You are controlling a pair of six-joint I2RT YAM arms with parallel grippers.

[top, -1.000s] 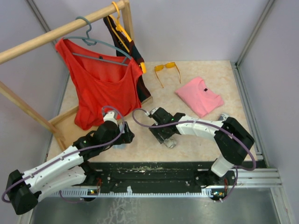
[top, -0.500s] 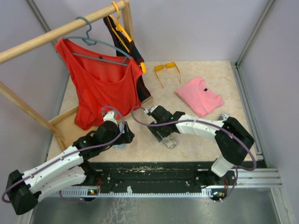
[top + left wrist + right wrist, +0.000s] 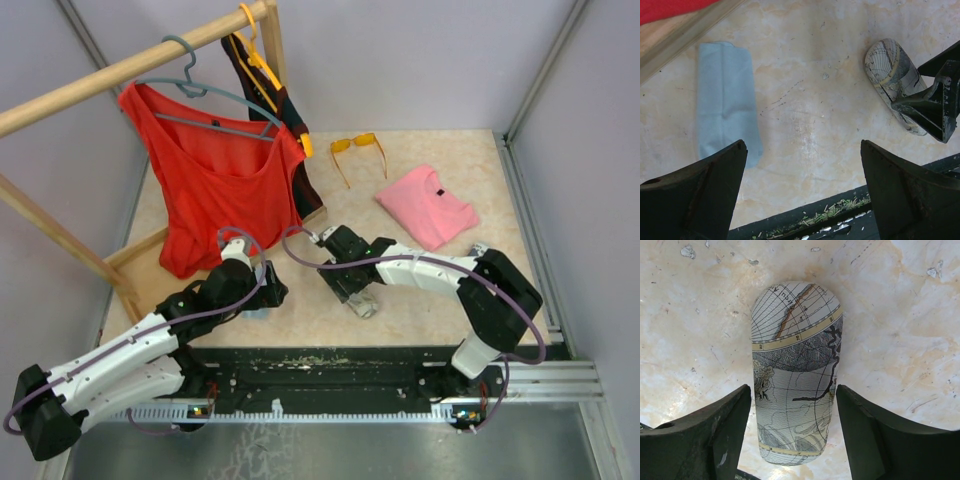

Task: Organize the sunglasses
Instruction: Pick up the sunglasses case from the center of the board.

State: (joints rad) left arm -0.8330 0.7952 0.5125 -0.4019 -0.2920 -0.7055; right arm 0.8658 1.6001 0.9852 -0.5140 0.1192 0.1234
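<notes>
Hovering low over the near strip of the desk (image 3: 450, 150), the left end effector (image 3: 802, 150) is shown spread wide and holding nothing, with a folded light-blue cloth (image 3: 725, 100) lying flat just beyond its left finger. Just to the right, the right end effector (image 3: 792, 390) is pictured straddling a map-printed glasses case (image 3: 795, 365), its fingers parted on either side of the case and not visibly pressed against it; the case is seen lying flat and apparently closed. Farther back, a folded pink garment (image 3: 428, 206) is laid on the right of the desk, right beside the right arm. Beyond it, near the back edge, the orange-lensed sunglasses (image 3: 357, 146) are seen resting with their thin arms unfolded, far from the case and untouched by either end effector. A red top (image 3: 215, 185) is hung from the wooden rack (image 3: 130, 65) at the back left. No second pair can be made out in any view. The task is judged to be at an early stage: nothing has yet been put away, and the case is yet to be gripped, opened and brought together with the orange pair.
</notes>
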